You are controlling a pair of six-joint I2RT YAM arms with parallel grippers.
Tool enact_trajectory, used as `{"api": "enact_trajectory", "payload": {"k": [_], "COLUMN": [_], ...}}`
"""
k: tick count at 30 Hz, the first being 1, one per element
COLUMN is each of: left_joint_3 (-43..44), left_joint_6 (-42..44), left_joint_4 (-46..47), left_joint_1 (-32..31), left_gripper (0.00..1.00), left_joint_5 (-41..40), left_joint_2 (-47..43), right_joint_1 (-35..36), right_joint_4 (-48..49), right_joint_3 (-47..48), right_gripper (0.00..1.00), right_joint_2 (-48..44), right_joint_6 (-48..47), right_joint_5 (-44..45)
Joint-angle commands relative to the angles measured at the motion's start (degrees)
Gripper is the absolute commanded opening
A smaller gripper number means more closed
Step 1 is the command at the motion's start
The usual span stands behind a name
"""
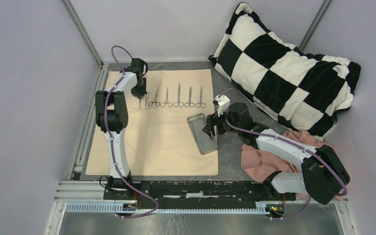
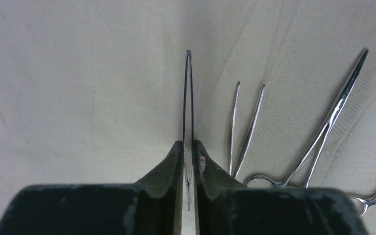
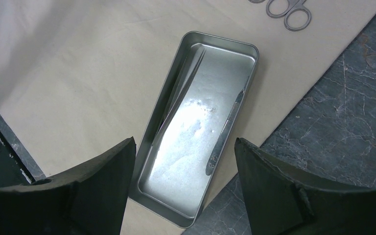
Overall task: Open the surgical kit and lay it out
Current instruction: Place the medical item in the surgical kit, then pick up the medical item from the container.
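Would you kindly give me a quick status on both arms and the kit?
Left pincer shut on tweezers over wrap. Right pincer open above tray, two tools inside. No obstruction seen.

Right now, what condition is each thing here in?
Beige cloth wrap: unfolded, lying flat.
Metal tray: open, holding tweezers and a scalpel handle.
Ring-handled instruments: laid in a row on the wrap.
Left gripper: shut on thin forceps.
Right gripper: open above the tray.
Pink cloth: crumpled.
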Motion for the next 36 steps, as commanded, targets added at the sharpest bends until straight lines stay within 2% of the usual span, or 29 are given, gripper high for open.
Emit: {"api": "enact_trajectory", "payload": {"k": [1,8,13,16,19,21,26,28,31,36], "left_joint_3": [1.64,0.86,-1.5,-3.96,-9.73,-15.95,-30.16,-36.75,-43.56,-47.03], "left_joint_6": [2.92,2.81,1.46,-0.89,-3.46,-4.57,-6.45,-5.77,-4.69,-2.09], "left_joint_4": [1.13,1.26,1.28,0.44,2.71,6.74,15.0,21.02,26.54,27.52], "left_joint_1": [0.02,-0.06,-1.24,-2.52,-3.59,-4.91,-9.32,-11.02,-12.64,-15.59], "left_gripper": [0.19,0.31,0.39,0.41,0.42,0.44,0.46,0.47,0.47,0.46], "left_joint_5": [0.66,0.11,-3.54,-6.03,-3.67,1.47,11.59,13.79,15.23,13.51], "left_joint_2": [0.37,-1.65,-7.86,-13.82,-23.9,-30.75,-43.41,-47.87,-52.06,-54.92], "right_joint_1": [-0.38,-0.4,-0.44,-0.44,-0.1,0.76,6.96,8.27,8.63,8.61], "right_joint_4": [1.45,1.34,-0.16,-3.61,-6.97,-8.37,-13.55,-15.05,-14.31,-8.12], "right_joint_3": [0.26,0.43,0.84,2.19,3.7,4.47,9.01,11.04,13.18,16.24], "right_gripper": [0.8,0.8,0.8,0.8,0.79,0.77,0.69,0.62,0.51,0.47], "right_joint_2": [-0.41,-0.75,-0.97,-0.19,1.25,2.29,7.54,9.94,12.58,18.46], "right_joint_6": [-0.32,-0.12,-0.67,-1.83,-2.59,-2.61,-2.63,-1.57,0.1,3.83], "right_joint_5": [-0.65,-0.95,0.01,3.57,5.59,6.82,15.78,18.87,18.34,13.32]}}
